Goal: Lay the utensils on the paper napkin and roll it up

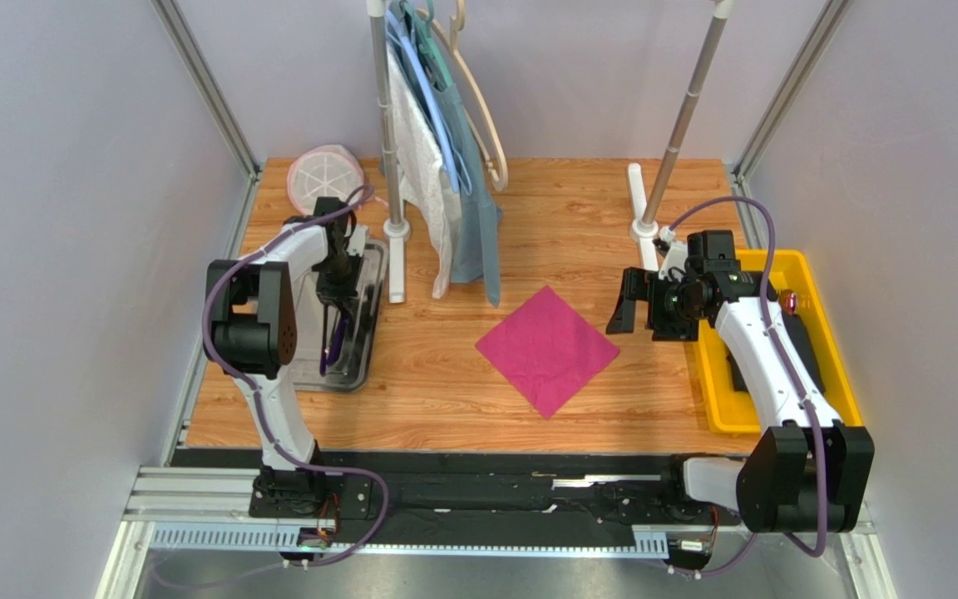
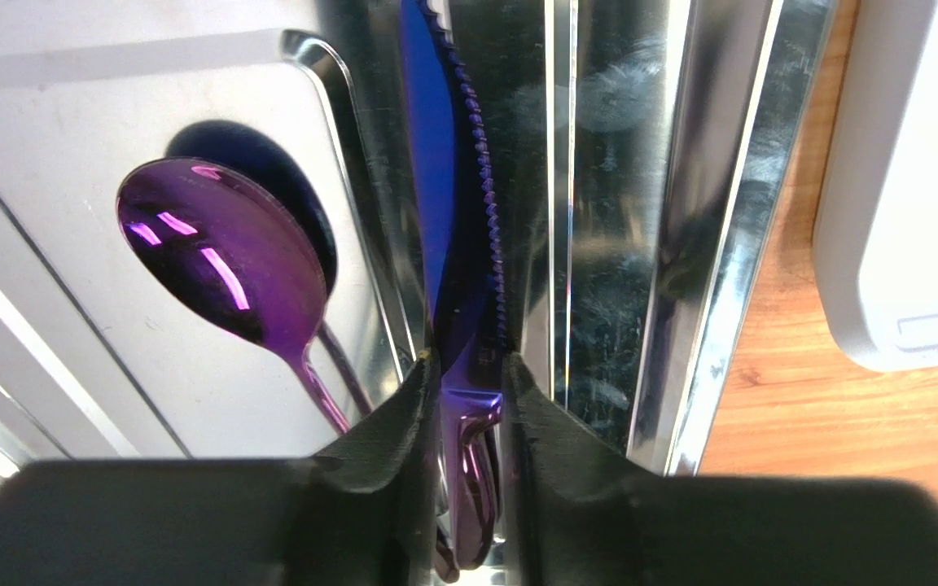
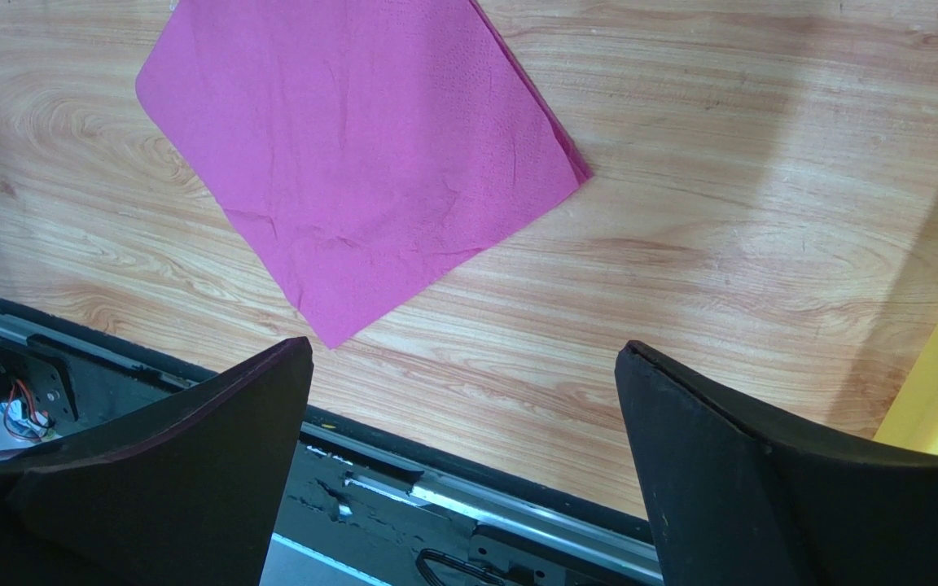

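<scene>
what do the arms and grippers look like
White link shells and black joint housings on left arm and right arm, a purple cable looping along each. Matte black wedge-shaped fingers, tapering to narrow tips, on left gripper and right gripper. No markings visible.

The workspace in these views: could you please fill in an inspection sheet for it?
Surface: wooden table, no spills seen.
Job's things: pink napkin flat, mid-table, nothing on it; purple spoon lying in the metal tray; knife over the tray.
Clutter: yellow bin at right; hanging garments and round mesh item at back.
Grippers: left gripper fingers closed on the knife handle; right gripper open, empty.
Cables: purple cable along each arm.
Surroundings: grey walls.
</scene>
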